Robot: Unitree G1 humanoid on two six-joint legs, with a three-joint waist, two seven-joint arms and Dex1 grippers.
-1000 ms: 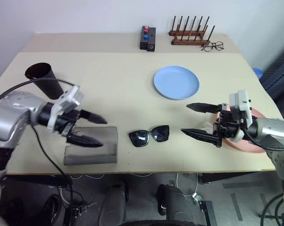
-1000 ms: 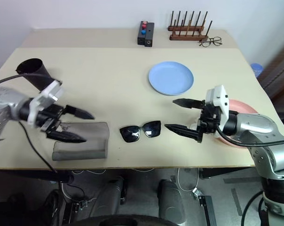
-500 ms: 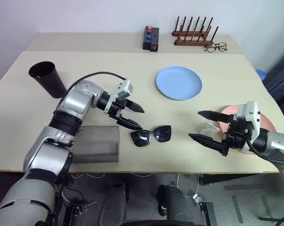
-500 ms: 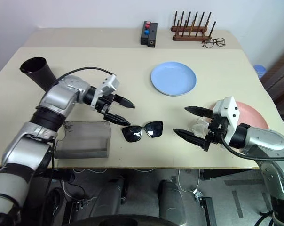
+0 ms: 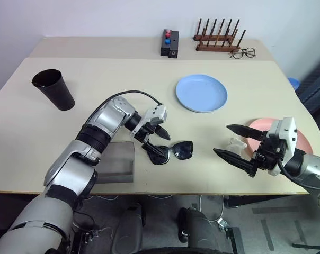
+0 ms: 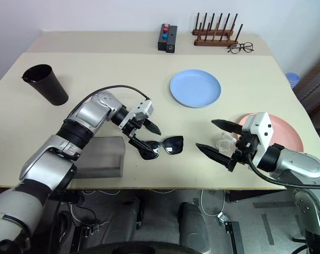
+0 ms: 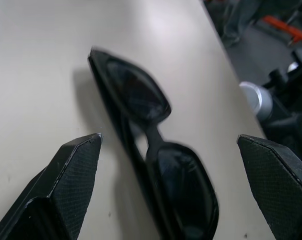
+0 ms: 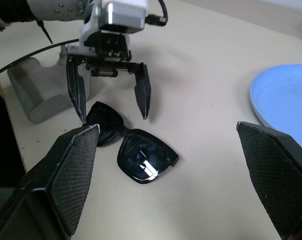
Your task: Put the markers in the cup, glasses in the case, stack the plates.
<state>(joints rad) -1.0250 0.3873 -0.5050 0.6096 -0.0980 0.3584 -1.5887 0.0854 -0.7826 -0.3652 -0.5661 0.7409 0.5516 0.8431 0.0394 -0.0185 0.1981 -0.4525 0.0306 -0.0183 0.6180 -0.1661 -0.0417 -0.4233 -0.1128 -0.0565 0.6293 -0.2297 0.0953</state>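
Case: grey, at the near table edge, about 9 o'clock of the sunglasses; nothing in it.
Sunglasses: flat on the table near the front edge, not yet cased.
Left claw: jaws spread wide, empty, tilted down over the sunglasses' left lens, one finger either side.
Left arm: reaches across from 9 o'clock, elbow bent.
Right claw: wide open, empty, held roughly level at 3 o'clock of the sunglasses, pointing toward them.
Pink plate: behind the right claw, unstacked.
Blue plate: at 1 o'clock, well apart from pink.
Cup: far left, 10 o'clock.
Progress: judged barely begun; markers unlocated.
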